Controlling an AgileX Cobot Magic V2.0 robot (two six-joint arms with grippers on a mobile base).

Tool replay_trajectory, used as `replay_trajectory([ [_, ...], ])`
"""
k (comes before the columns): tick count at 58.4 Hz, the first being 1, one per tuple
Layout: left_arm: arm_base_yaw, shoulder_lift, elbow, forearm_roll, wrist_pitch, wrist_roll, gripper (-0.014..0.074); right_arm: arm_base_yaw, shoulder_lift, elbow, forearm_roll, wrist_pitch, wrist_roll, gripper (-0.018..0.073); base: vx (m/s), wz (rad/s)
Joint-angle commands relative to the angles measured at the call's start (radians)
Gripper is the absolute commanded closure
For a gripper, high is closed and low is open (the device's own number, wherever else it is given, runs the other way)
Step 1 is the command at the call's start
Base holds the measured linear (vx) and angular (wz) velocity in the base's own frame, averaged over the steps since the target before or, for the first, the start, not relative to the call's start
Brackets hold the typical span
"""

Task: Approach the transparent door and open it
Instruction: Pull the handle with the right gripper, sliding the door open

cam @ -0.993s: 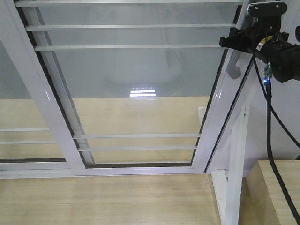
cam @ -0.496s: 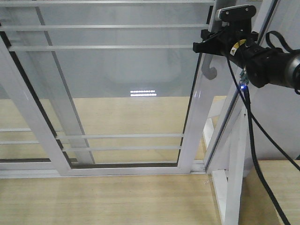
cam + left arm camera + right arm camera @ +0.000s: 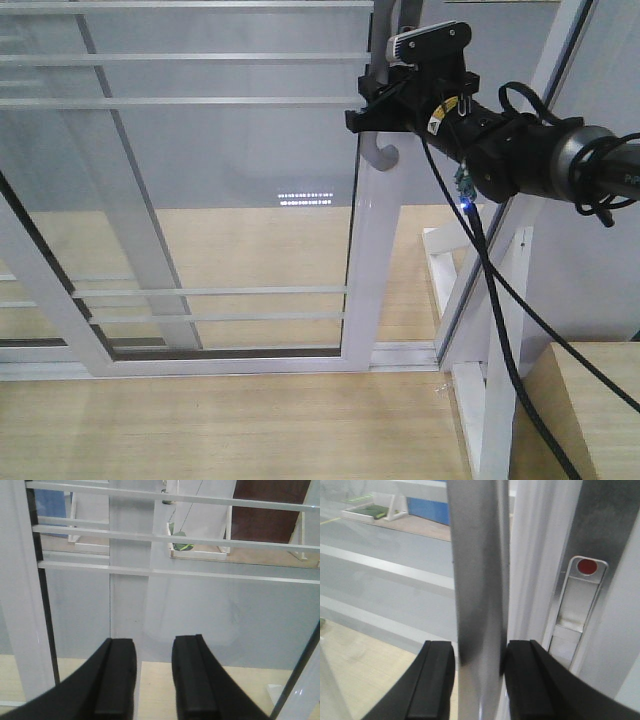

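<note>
The transparent door is a clear glass panel with thin white bars in a glossy white frame. Its right stile stands apart from the jamb, leaving a gap. A curved grey pull handle hangs on that stile. My right gripper is shut on the handle. In the right wrist view the grey handle runs between the black fingers of the right gripper. My left gripper is open and empty, facing the door glass a short way off.
The fixed white jamb and a white post stand to the right of the gap. A wooden block is at the bottom right. A black cable hangs from the right arm. A latch plate with a red dot is on the frame.
The door has slid left with my right gripper on its handle. The gap between its stile and the jamb has widened. The right arm reached further left.
</note>
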Motion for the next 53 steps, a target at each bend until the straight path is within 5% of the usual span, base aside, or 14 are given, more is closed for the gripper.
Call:
replay_trajectory([
  [1,-0.005,0.005,-0.034,-0.009,-0.077,-0.009,0.0258,0.038,-0.056,-0.026,-0.023,-0.114,-0.006,0.0248,0.00,0.00],
  [30,-0.005,0.005,-0.034,-0.009,-0.083,-0.008,0.0258,0.125,-0.105,0.009,-0.030,-0.038,0.061,0.0250,0.00,0.00],
  [42,-0.006,0.005,-0.034,0.008,-0.115,-0.006,0.0258,0.122,-0.348,0.253,-0.030,0.091,0.092,0.0250,0.00,0.00],
  [53,-0.060,0.005,-0.034,0.155,-0.116,-0.013,0.0258,0.112,-0.625,0.530,-0.026,0.129,0.089,0.0250,0.00,0.00],
])
